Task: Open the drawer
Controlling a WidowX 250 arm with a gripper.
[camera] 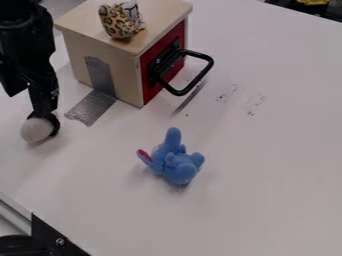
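Seemingly well short of its target, a black gripper (44, 119) hangs low at the left of the camera view, beside a wooden box (107, 62) whose red-fronted drawer (150, 90) sits closed on the right-hand side. How far open the gripper is cannot be told, nor whether it grips the pale round object (33, 131) at its tip. Should that object be held, it would best be set down before the drawer is tackled. The next move likely calls for a lift and a swing around the near corner, high enough to spare the spotted figure (121, 22) atop the box and the blue plush toy (176, 162) on the white table (267, 175). The black handle (197, 78) juts out as a wide loop, inviting a grasp on its outer bar or a hook from behind. The draw should run straight out from the red front, toward the lower right of the view, level and slow; a sideways tug could jam the drawer or strain the silver tape (91, 107) running from box to table.
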